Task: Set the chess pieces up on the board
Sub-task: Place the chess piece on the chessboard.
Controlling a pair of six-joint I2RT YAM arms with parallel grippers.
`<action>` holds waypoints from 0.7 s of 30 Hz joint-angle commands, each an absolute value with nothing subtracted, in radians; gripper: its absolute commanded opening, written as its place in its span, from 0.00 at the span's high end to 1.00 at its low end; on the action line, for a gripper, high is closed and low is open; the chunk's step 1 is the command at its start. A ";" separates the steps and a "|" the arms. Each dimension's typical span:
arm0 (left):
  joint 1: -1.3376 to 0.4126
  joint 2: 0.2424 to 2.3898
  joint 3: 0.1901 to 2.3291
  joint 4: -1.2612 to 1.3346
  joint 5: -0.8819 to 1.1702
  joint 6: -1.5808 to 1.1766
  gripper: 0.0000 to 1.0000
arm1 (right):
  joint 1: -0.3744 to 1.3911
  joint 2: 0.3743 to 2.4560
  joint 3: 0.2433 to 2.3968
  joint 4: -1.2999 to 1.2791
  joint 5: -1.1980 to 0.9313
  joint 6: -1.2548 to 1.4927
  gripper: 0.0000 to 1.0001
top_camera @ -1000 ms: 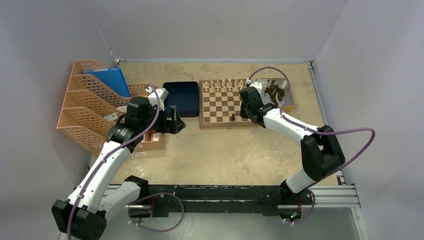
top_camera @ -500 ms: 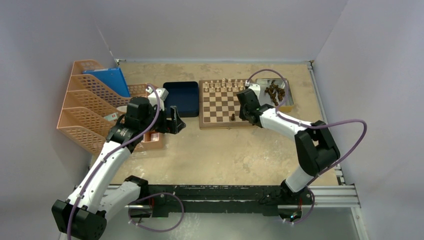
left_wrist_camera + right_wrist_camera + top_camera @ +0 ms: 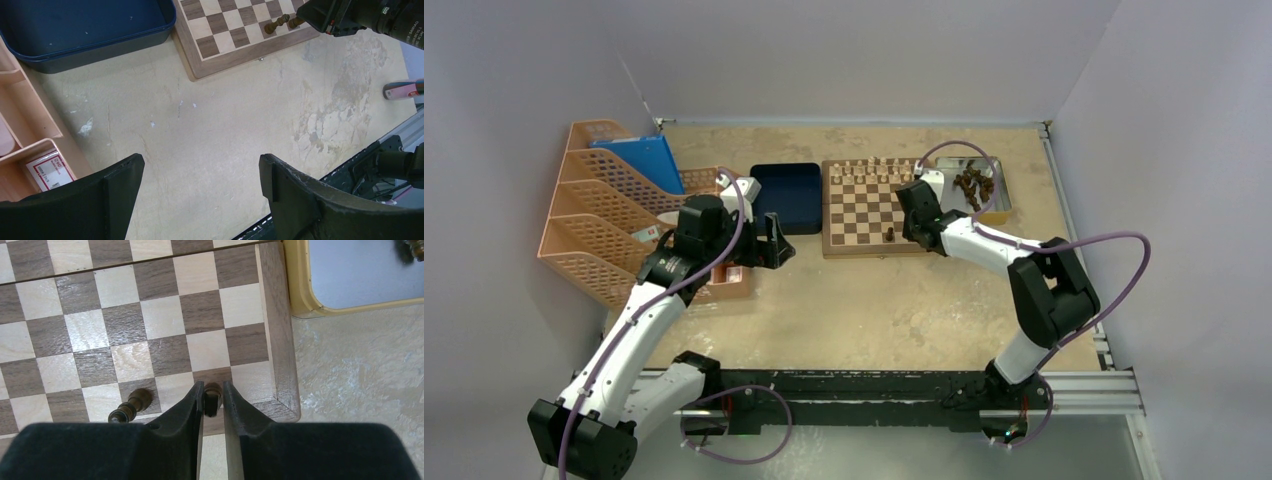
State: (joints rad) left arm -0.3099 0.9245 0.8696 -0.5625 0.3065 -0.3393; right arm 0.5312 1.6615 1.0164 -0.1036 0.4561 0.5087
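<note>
The board (image 3: pixel 829 215) lies at the back middle of the table, pale pieces (image 3: pixel 869 170) lined along its far edge. One dark chess piece (image 3: pixel 889 235) stands in its near row. In the right wrist view my right gripper (image 3: pixel 213 390) straddles another small dark piece (image 3: pixel 213 396) standing on a near-row square by the board's corner (image 3: pixel 280 340). The jaws are parted only a sliver off it. A taller dark piece (image 3: pixel 131 407) stands two squares to the left. My left gripper (image 3: pixel 200 165) hangs wide open over bare table, holding nothing.
A silver tray (image 3: pixel 1002 190) right of the board holds a heap of dark pieces (image 3: pixel 974 185). The dark blue tray (image 3: pixel 787 195) sits left of the board. Orange file racks (image 3: pixel 604 220) fill the left side. A small pink tube (image 3: pixel 400 90) lies near the table's front rail.
The right wrist has shifted slightly left and down toward the board's near row, and its jaws have eased apart a little. The left arm has stayed still.
</note>
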 commanded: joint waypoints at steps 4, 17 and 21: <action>-0.314 0.912 0.868 -0.529 0.302 -0.342 0.15 | 0.535 1.645 1.013 -0.113 0.486 0.515 0.75; -0.314 0.899 0.867 -0.531 0.291 -0.344 0.15 | 0.535 1.636 1.046 -0.118 0.465 0.489 0.71; -0.314 0.904 0.869 -0.536 0.292 -0.343 0.15 | 0.536 1.615 1.072 -0.137 0.462 0.482 0.66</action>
State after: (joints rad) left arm -0.3099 0.9188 0.8688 -0.5629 0.3000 -0.3397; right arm 0.5312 1.6611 1.0134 -0.1204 0.4534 0.4953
